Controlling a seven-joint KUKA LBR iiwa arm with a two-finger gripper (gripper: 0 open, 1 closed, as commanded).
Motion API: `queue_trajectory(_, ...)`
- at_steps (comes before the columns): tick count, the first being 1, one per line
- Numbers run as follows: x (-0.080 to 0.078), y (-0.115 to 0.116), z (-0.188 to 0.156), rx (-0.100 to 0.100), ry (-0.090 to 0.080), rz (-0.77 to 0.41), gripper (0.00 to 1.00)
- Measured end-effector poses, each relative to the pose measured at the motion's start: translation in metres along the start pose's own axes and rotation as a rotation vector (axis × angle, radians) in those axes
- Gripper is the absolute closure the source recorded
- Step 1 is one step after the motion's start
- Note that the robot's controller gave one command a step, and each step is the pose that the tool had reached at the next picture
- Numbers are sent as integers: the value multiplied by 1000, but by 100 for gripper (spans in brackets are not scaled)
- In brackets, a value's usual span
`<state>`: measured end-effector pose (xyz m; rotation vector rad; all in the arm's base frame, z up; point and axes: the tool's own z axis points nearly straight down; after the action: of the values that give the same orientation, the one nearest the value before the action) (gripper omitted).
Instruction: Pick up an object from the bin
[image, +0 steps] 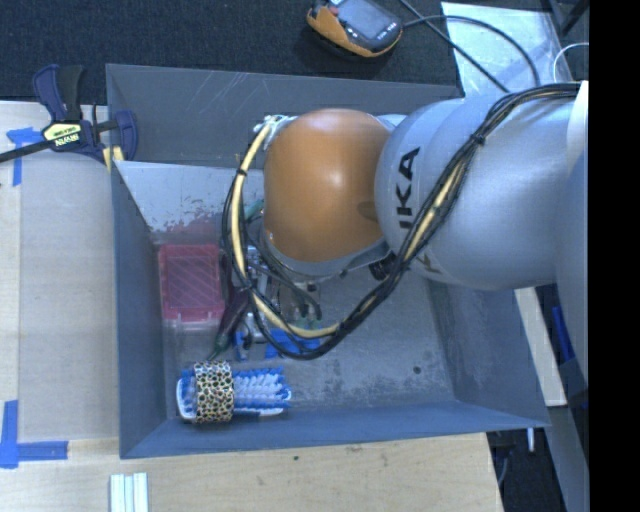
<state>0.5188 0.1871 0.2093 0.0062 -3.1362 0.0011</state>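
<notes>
Claw (258, 330), grip state indiscernible, just beyond near-left blue brush (258, 388); probably light, stiff, best pinched across its leopard-print band (212, 392).

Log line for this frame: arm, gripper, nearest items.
arm: low in bin | gripper: over blue item | near: pink box, leopard-banded brush | grasp: unconfirmed
</notes>
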Motion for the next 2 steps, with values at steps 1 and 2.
queue_trajectory(1,-2,-1,-5,-2,-8,4,0)
queue_trajectory(2,-8,-19,-8,-1,-5,-4,0)
